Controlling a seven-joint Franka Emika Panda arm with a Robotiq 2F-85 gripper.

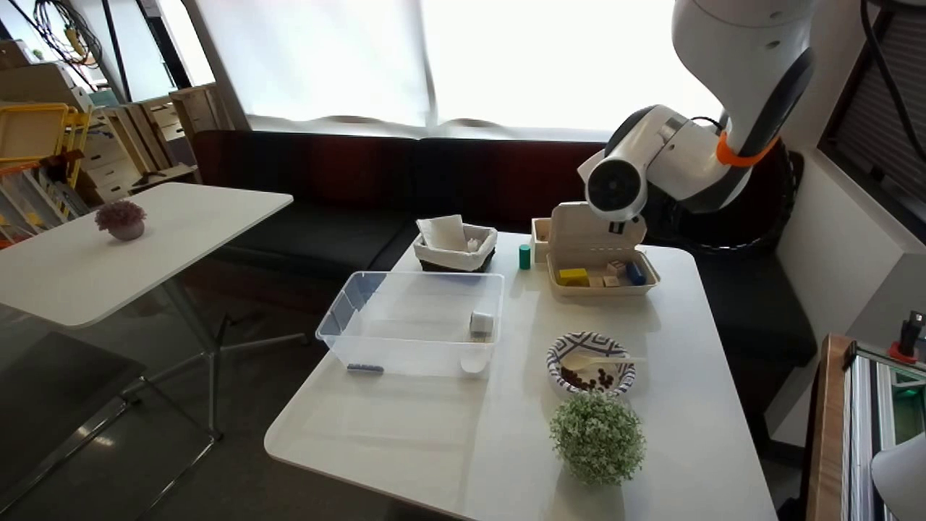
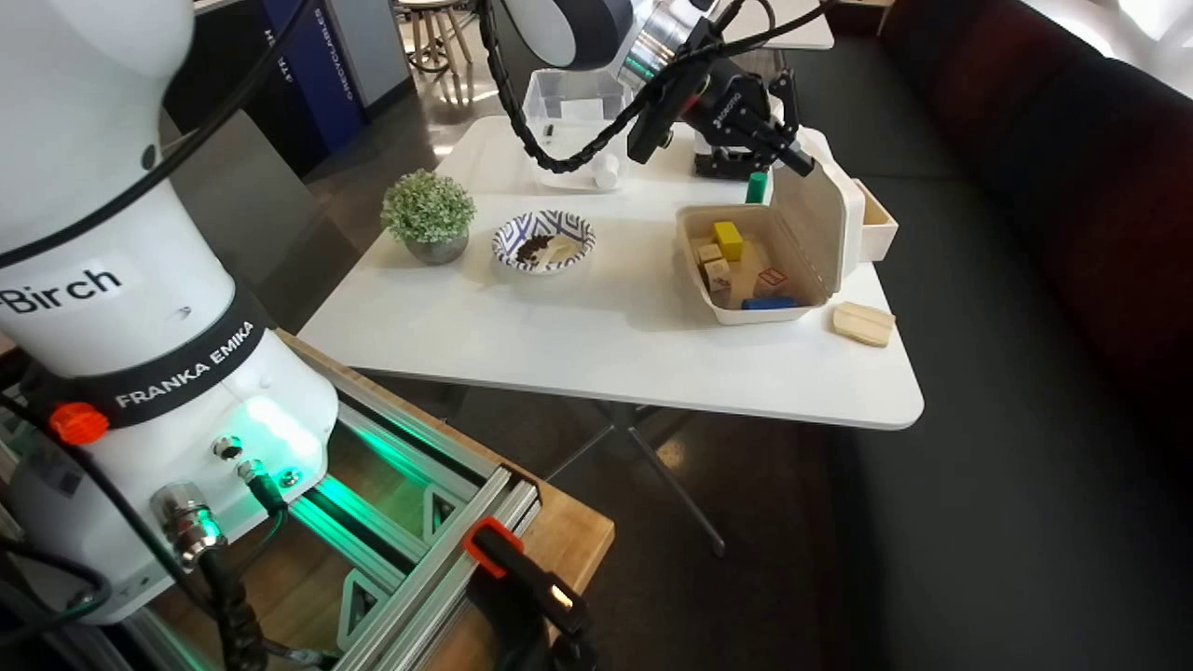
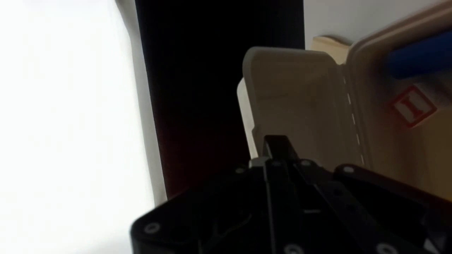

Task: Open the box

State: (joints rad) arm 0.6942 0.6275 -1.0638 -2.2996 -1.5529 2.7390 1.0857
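The cream-white box [image 1: 604, 291] stands open at the far end of the table; it also shows in an exterior view [image 2: 757, 315]. Its lid [image 1: 569, 228] stands upright on its hinge, with its tan inner face visible in the wrist view [image 3: 303, 109]. Inside lie a yellow block [image 2: 728, 240], a blue block [image 2: 769, 304] and several wooden blocks. My gripper [image 3: 277, 150] has its fingers together, near the lid's upper edge on the inner side. Its fingertips [image 2: 798, 165] show in an exterior view; I cannot tell whether they touch the lid.
A light wooden box [image 2: 876, 228] stands behind the lid, near a green cylinder [image 1: 524, 257]. A wooden piece [image 2: 863, 323] lies beside the box. A clear plastic tray [image 1: 405, 356], a patterned bowl [image 1: 555, 362], a plant [image 1: 597, 438] and a cloth-lined basket [image 1: 456, 259] share the table.
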